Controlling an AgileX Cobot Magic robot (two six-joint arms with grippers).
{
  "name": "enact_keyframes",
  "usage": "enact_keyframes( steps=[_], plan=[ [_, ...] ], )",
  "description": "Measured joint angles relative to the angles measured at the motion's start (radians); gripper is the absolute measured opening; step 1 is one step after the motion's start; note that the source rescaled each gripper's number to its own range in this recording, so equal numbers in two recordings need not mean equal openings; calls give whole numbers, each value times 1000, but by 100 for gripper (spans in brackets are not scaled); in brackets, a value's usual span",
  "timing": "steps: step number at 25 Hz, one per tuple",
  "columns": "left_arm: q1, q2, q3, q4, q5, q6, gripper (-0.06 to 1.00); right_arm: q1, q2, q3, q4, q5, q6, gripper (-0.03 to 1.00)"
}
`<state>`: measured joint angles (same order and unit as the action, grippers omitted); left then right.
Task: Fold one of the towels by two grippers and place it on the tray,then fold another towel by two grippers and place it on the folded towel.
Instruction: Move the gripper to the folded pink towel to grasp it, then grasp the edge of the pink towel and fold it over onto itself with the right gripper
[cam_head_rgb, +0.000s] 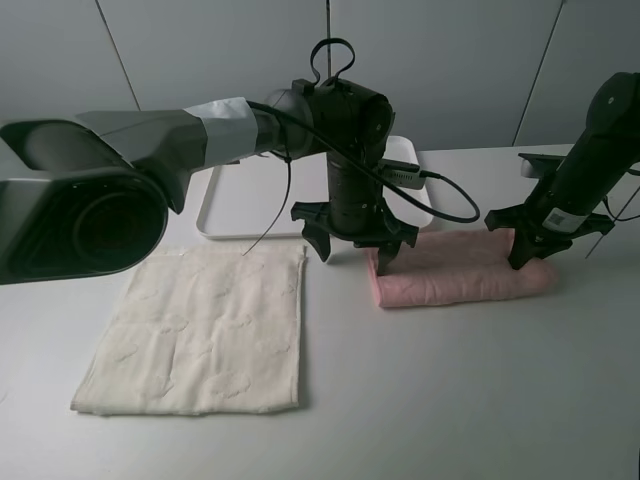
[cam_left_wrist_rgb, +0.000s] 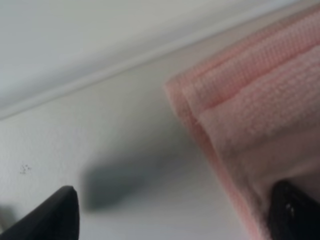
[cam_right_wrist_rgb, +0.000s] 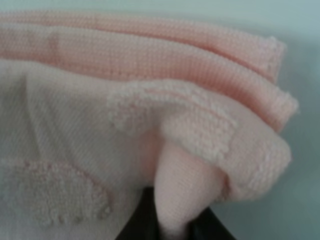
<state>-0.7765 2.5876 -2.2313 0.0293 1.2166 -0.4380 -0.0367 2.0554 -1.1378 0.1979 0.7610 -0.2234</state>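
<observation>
Pinching folded pink terry towel (cam_head_rgb: 450, 272): right gripper (cam_head_rgb: 524, 258); left gripper (cam_head_rgb: 352, 250) splayed

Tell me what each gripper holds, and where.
The right gripper pinches the pink towel at its right end. The left gripper stands open over the left end, holding nothing.

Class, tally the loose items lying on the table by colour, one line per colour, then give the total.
Pink, the folded pale pink terry cloth towel: 1
Cream, the flat cream terry cloth towel: 1
White, the white rectangular plastic tray: 1
Total: 3
</observation>
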Motion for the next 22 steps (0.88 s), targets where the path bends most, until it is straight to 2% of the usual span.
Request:
enact_keyframes(
  steps=[12,19,22],
  plan=[
    [0,0,0,9,0,20,97,0,-135,1,166,58,-57,5],
    [0,0,0,9,0,33,97,0,-170,2,373,172,-125,5],
    [0,0,0,9,0,37,97,0,-170,5,426,194,-147,5]
  ],
)
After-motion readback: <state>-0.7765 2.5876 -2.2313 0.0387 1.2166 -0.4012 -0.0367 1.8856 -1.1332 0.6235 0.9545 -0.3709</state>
